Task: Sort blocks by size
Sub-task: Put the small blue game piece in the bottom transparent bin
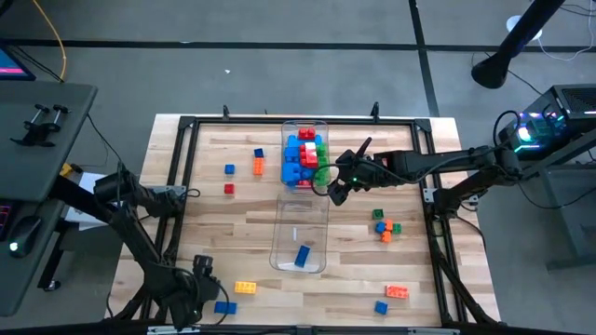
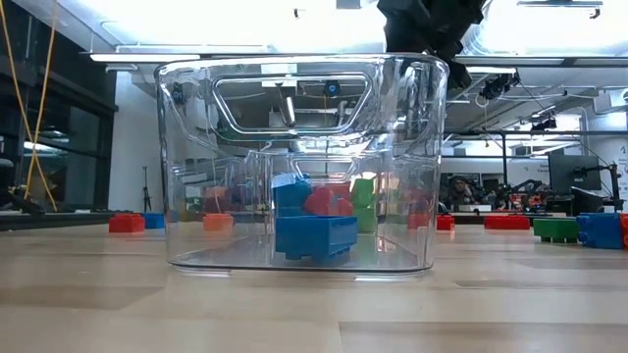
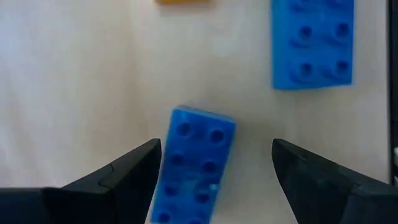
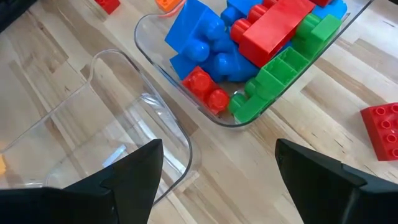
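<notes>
Near the desk's (image 1: 242,195) front edge, the left tool (image 3: 214,171) hangs spread wide astride a blue block (image 3: 193,165). Beside the full bin (image 4: 211,118) of blocks (image 4: 249,37), the right tool (image 4: 217,168) hovers, wide and empty.

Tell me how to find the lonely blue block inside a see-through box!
Two clear bins sit end to end mid-table; the far bin is heaped with blocks. The near bin is almost bare, and the blue block lies alone at its near end, the only block in that bin.
</notes>
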Controlling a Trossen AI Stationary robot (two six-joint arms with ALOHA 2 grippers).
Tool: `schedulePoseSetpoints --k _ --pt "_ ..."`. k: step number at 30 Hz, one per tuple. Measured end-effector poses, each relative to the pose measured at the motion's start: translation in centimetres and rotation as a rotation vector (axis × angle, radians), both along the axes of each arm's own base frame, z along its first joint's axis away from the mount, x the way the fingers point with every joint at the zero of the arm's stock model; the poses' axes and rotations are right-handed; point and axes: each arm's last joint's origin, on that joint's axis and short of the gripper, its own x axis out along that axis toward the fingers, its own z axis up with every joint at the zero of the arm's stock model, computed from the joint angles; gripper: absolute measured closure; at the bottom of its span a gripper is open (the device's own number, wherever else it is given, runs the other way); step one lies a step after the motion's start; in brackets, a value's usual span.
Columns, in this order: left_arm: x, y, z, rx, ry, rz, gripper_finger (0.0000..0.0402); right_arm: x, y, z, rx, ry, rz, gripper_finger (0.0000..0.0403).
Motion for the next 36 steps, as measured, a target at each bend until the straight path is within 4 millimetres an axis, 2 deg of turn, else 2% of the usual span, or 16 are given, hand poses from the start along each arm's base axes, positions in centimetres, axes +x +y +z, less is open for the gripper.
schedulePoseSetpoints --k 3,5,7,11,12,17,21,24,27,30,33,36 --pt "-0.2 0.4 -1.0 -0.027 0.037 0.041 0.0119 0.0 0.0 0.0 0.001 0.000 0.000 0.0096" --pt "-0.2 1.0 -1.3 -0.026 0.049 0.100 0.0142 0.0 0.1 0.0 0.004 -0.001 0.000 0.0096" --pt "0.0 1.6 -1.4 -0.013 0.059 0.148 0.0183 0.0 0.2 0.0 0.010 -0.003 -0.003 0.0096" --pt "1.2 3.4 -0.5 0.038 0.015 0.195 0.0304 0.0 0.6 0.0 0.024 -0.006 0.004 0.0096" --pt "1.7 4.2 -0.1 0.067 -0.009 0.204 0.0309 0.0 0.7 0.0 0.025 -0.006 0.009 0.0096" --pt "3.8 8.9 3.4 0.194 -0.153 0.276 0.0308 -0.3 1.7 0.4 0.054 -0.029 0.016 0.0096" --pt "6.3 13.5 6.8 0.222 -0.347 0.365 0.0308 -0.9 2.8 1.2 0.071 -0.075 0.003 0.0096" --pt "9.3 16.0 9.2 0.108 -0.558 0.412 0.0305 -1.6 3.7 1.9 0.056 -0.118 -0.031 0.0096" --pt "12.5 17.3 11.3 -0.067 -0.767 0.335 0.0304 -2.0 4.4 2.3 0.046 -0.146 -0.057 0.0096" --pt "15.0 17.8 11.3 -0.157 -0.839 0.284 0.0304 -2.1 4.9 2.3 0.061 -0.155 -0.073 0.0096" --pt "17.0 17.9 9.2 -0.158 -0.736 0.280 0.0295 -2.2 5.3 2.3 0.077 -0.158 -0.082 0.0096" --pt "18.8 17.6 8.0 -0.221 -0.669 0.270 0.0267 -2.3 5.5 2.2 0.080 -0.159 -0.099 0.0096"
